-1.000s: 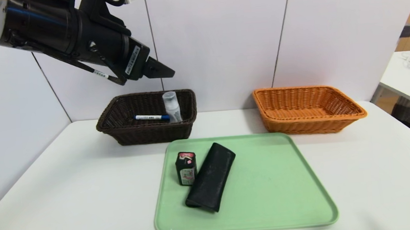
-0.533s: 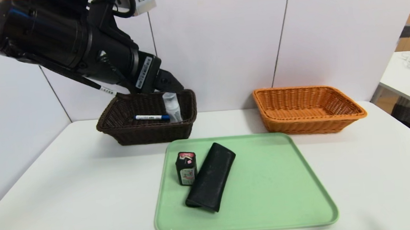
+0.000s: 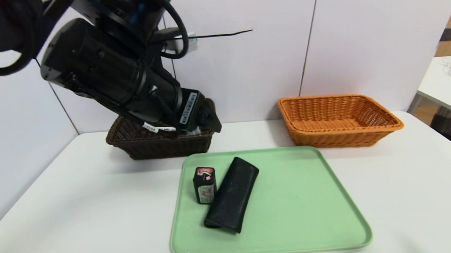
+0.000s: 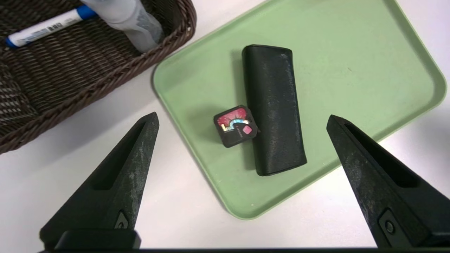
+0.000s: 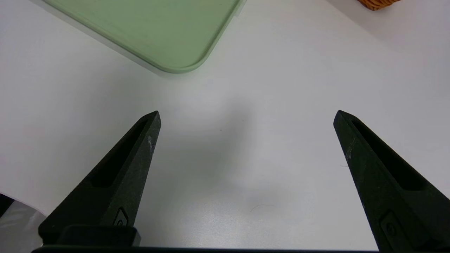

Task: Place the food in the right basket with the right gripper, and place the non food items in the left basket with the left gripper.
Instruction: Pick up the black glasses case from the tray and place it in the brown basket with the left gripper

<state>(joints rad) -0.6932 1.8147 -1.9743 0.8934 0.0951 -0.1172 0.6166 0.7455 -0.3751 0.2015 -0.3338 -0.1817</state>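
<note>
- Smooth white table [image 3: 77,216], pale panelled wall [image 3: 244,61] behind.
- Flat green plastic tray [image 3: 303,216]; dark brown woven basket [image 3: 151,145]; orange woven basket [image 3: 340,120].
- Left gripper [image 4: 242,121], right gripper [image 5: 246,116]: fingers spread, empty.

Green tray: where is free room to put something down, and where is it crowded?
The green tray is bare right of the black case. Its left part is crowded: the small box stands against the case.
</note>
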